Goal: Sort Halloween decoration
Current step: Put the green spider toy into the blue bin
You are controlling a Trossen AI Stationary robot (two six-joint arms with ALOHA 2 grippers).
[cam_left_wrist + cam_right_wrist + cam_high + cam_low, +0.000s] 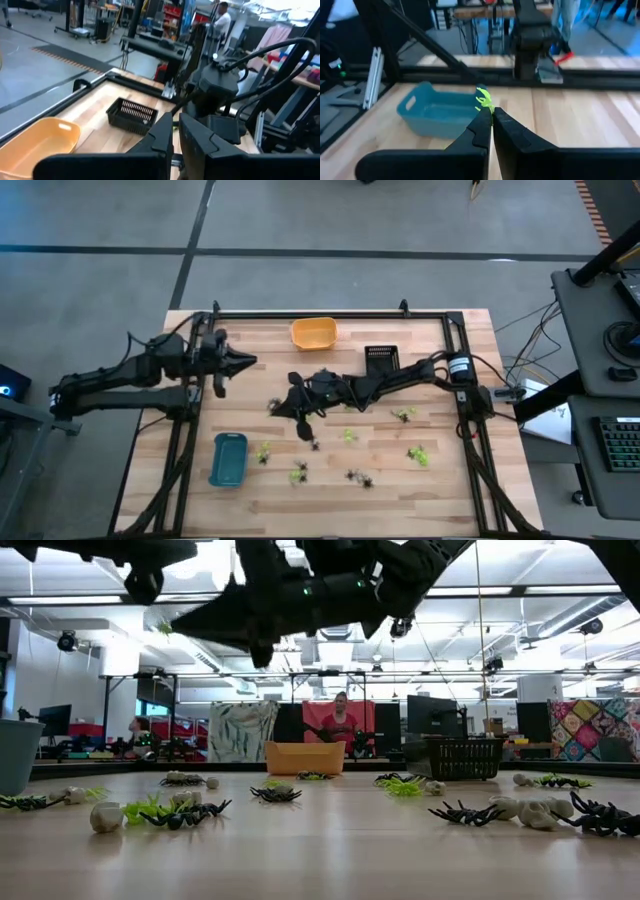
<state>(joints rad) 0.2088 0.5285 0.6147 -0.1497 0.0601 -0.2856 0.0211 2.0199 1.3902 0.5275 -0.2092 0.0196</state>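
My right gripper [491,116] is clenched on a lime-green trinket [484,100], which sticks up from between the fingertips. In the high view that gripper [283,409] sits just left of the frame's centre, above the wooden table [440,480], the arm reaching in from the right. Past the pinched trinket, the right wrist view shows the blue tray [437,114], well apart from my fingers.

My left gripper [243,361] is clenched too, with nothing visible between its fingers [162,134]. It waits at the upper left of the table in the high view, pointing right toward the orange tray [313,332].

The trays: orange at top centre, the black tray [381,358] just to its right, the blue tray [228,459] at lower left.

The rest of the decoration lies loose across the lower middle of the table. A green piece [263,450] lies just right of the blue tray, another green piece [417,454] toward the lower right, and a black spider [360,477] near the bottom centre. In the low view, a whitish piece [105,817] sits at lower left beside a black spider [185,814], and more spiders and whitish bits are at lower right.

A person [339,726] shows in the room beyond the table.
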